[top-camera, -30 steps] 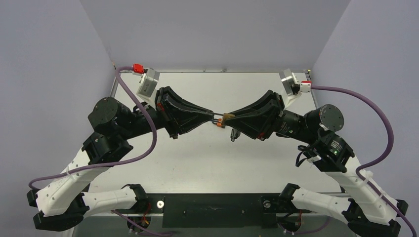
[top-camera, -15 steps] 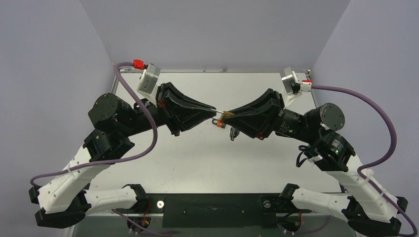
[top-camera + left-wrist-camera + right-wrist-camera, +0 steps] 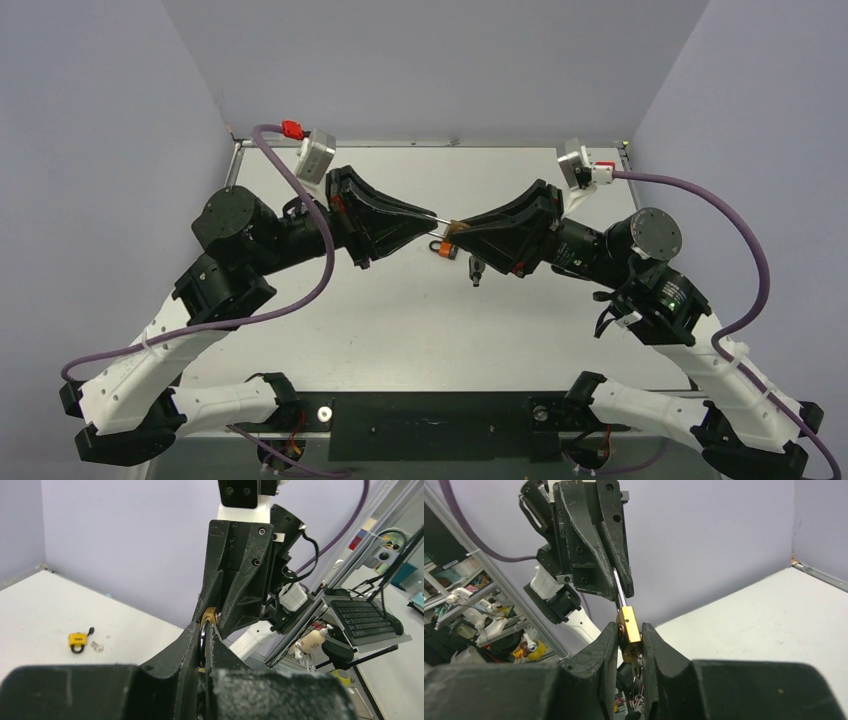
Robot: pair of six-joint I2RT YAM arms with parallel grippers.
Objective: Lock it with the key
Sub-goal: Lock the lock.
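Brass block-shaped padlock (image 3: 629,629), centre frame, clamped by its body between the fingers of the black right gripper (image 3: 458,233); its steel shackle (image 3: 619,591) pinched in the closed black left gripper (image 3: 433,219), tip to tip. Keyhole end hidden below the fingers. Low left in the left wrist view: small yellow padlock (image 3: 77,639) on the white table (image 3: 30,610), silver bit (image 3: 96,647) just beside it, too small to identify.

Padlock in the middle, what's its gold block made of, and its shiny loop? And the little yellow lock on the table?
The padlock body looks like brass: golden with a dull metal sheen. Its shackle looks like steel: silvery, with a bright glint. The yellow padlock is too small to be sure; its flat, even yellow suggests paint or a plastic cover.
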